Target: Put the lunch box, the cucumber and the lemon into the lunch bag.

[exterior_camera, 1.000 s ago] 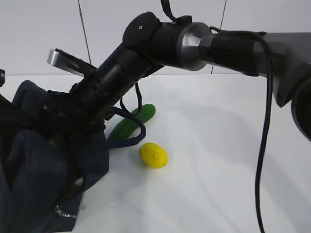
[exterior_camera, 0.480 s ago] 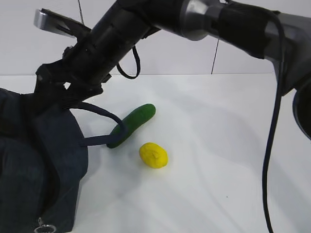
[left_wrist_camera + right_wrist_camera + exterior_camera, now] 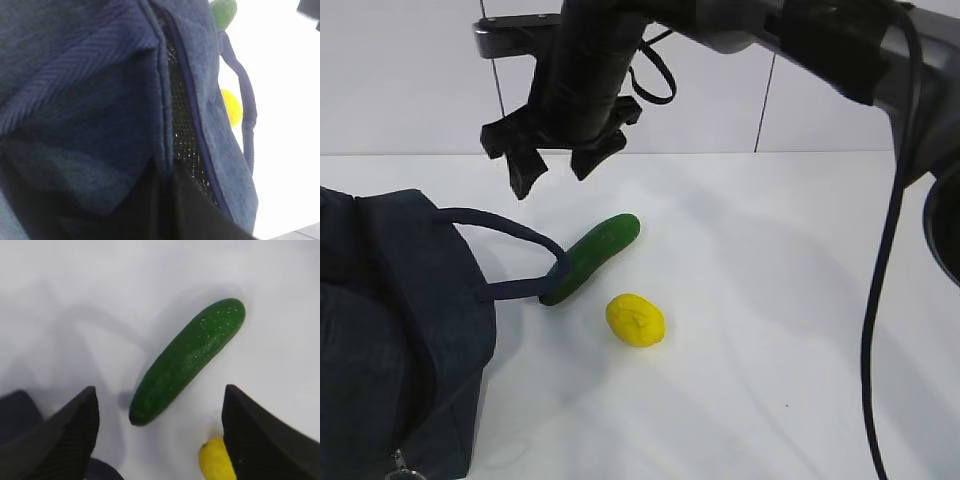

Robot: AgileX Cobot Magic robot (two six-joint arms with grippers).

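The dark navy lunch bag (image 3: pixel 390 330) sits at the left, one strap handle (image 3: pixel 510 228) arching toward the cucumber (image 3: pixel 592 257). The yellow lemon (image 3: pixel 635 320) lies just in front of the cucumber. My right gripper (image 3: pixel 552 175) hangs open above the table beside the bag. In the right wrist view the cucumber (image 3: pixel 187 360) lies below its spread fingers (image 3: pixel 60 435), with the lemon (image 3: pixel 215 460) by the right finger. The left wrist view is filled by the lunch bag's fabric (image 3: pixel 90 100); its rim runs down into my shut left jaws. The lunch box is out of view.
White table (image 3: pixel 770 300) stretches right of the lemon, with a white panelled wall (image 3: pixel 410 80) behind. The right arm's cable (image 3: pixel 876 300) hangs down at the right. The bag's metal ring pull (image 3: pixel 402 468) shows at the bottom left.
My right arm has lifted out of the lunch bag and swung right, and now hangs over the table near the cucumber. The bag's top has dropped lower.
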